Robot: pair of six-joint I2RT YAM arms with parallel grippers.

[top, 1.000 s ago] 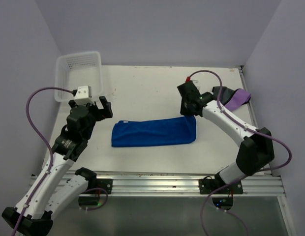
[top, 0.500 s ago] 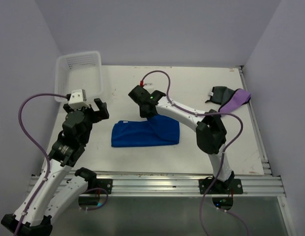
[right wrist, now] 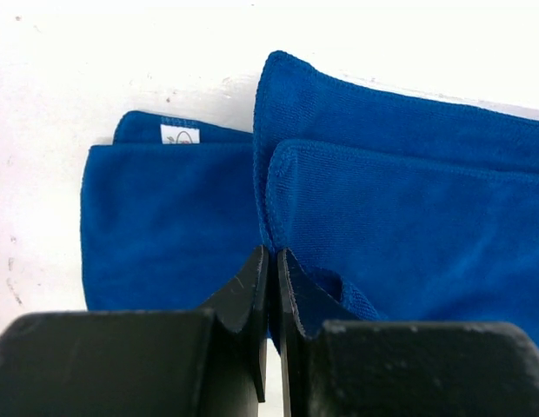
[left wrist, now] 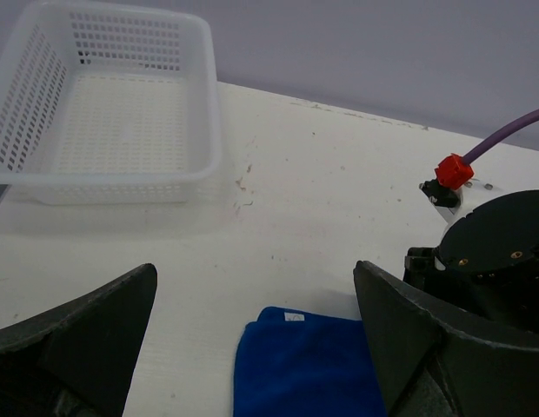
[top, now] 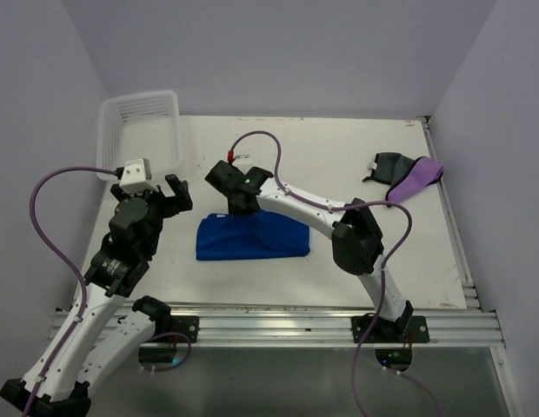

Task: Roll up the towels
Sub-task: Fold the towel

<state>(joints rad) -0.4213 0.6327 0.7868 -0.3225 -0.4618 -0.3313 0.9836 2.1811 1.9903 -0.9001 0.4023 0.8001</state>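
Right jaws dragged blue towel fold leftward.

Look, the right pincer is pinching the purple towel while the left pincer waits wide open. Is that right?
Not quite: the colour is wrong. The right pincer is pinching the blue towel, as the right wrist view shows; the purple towel lies apart, far off to the right in the top view. The left pincer does wait wide open.
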